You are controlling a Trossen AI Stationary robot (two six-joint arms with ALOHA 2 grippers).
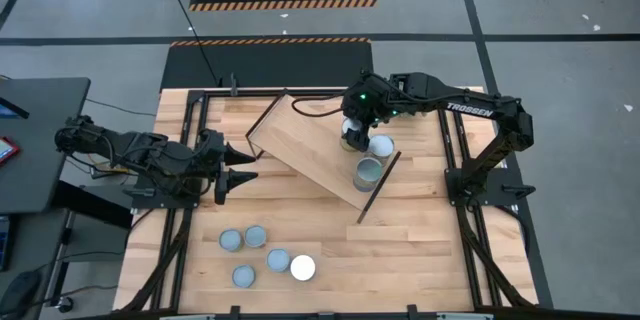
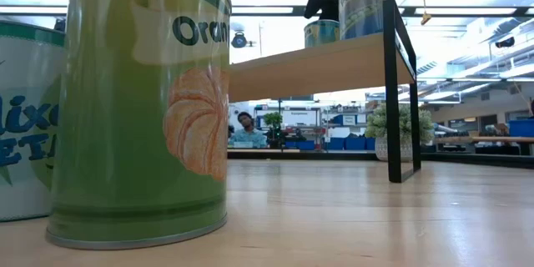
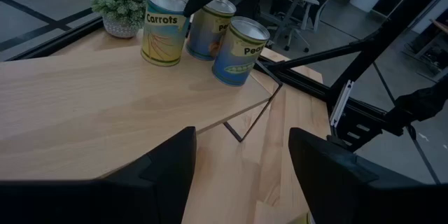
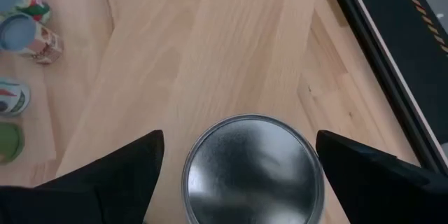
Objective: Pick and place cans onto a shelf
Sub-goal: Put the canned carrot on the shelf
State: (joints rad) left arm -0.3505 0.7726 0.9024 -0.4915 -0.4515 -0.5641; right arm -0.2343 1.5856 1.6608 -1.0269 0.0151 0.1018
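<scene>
Three cans (image 1: pixel 368 173) stand upright on the shelf (image 1: pixel 310 145), right claw (image 1: pixel 352 138) spread around one.

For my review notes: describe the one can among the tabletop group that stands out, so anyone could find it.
Look at the wooden tabletop in the high view, on the near side away from the raised shelf. Five cans sit clustered there; the one at the cluster's right end has a bright white top, while its four neighbours have pale blue-grey tops.
</scene>
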